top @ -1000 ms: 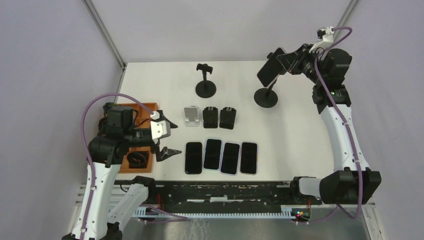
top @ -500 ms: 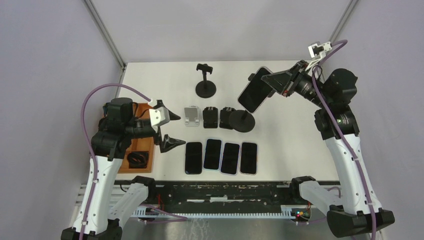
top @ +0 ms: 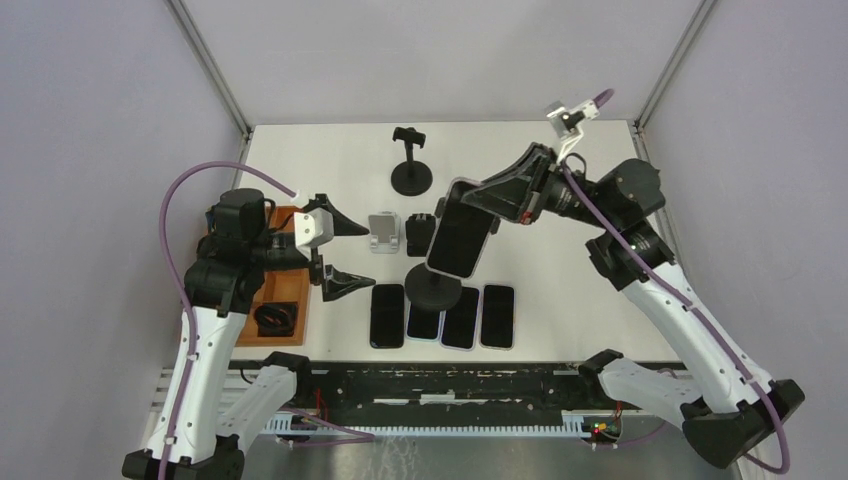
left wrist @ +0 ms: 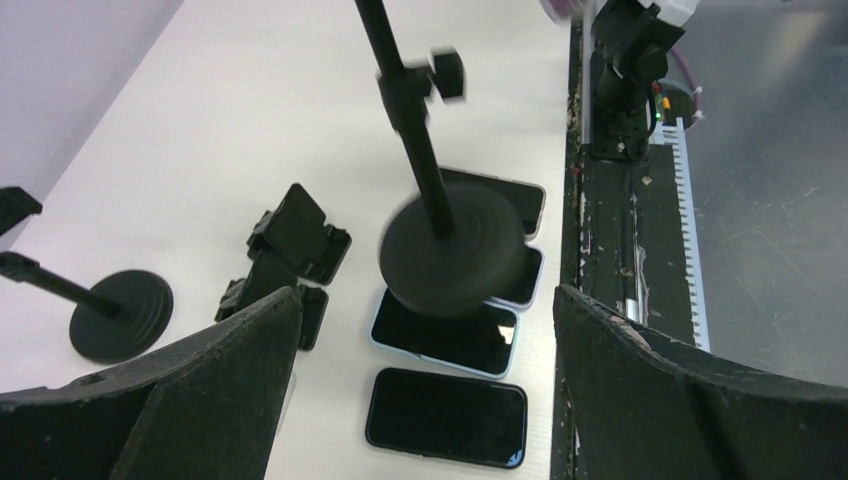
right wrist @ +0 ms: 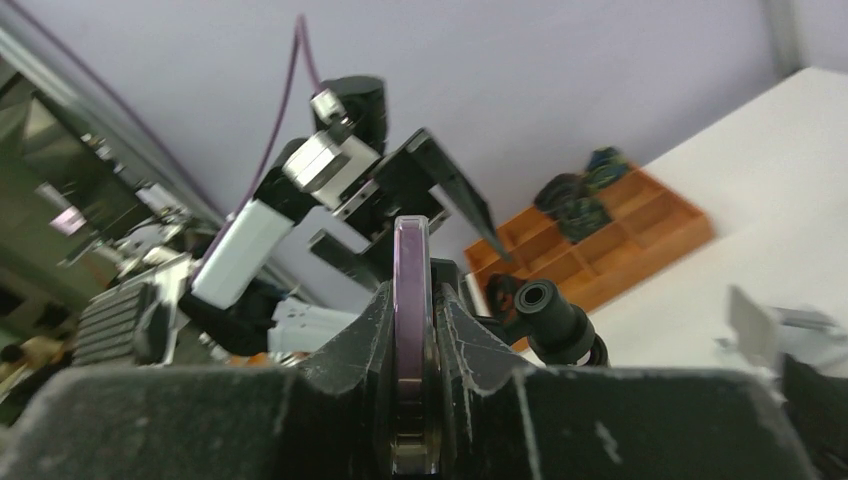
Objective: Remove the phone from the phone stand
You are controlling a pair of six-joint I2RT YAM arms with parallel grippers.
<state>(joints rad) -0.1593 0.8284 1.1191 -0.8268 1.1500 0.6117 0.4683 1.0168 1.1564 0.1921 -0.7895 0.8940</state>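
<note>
**Right arm.** Reaches from the table's right edge over its middle, with the forearm angled to the left. The right gripper [top: 478, 200] is clamped on the upper end of the phone [top: 458, 245]. In the wrist view its fingers [right wrist: 355, 345] press the front and back faces, and the purple rim shows edge-on between them.

**Phone.** Dark screen, tilted, held above the table's middle and not yet out of the phone stand [top: 433, 291]. The stand's pole and round black base hang below the phone. The base appears lifted and sits over the far ends of the row of four phones [top: 442, 315].

**Left arm.** Elbow raised over the left edge, wrist pointing right toward the stand. The left gripper [top: 358, 254] has its jaws spread wide and holds nothing. It is near the stand base but not touching it.

**Table** [top: 585, 270]. White and rectangular.
- The four phones lie face up, side by side, along the near edge.
- A silver folding stand [top: 381, 232] and a black folding stand [top: 419, 233] stand just beyond them.
- A second pole stand [top: 410, 166] stands upright near the far edge.
- An orange tray [top: 287, 291] lies along the left edge, partly under the left arm.

**Room.** Pale lilac walls [top: 430, 50], with metal frame posts [top: 207, 62] at the far corners.
</note>
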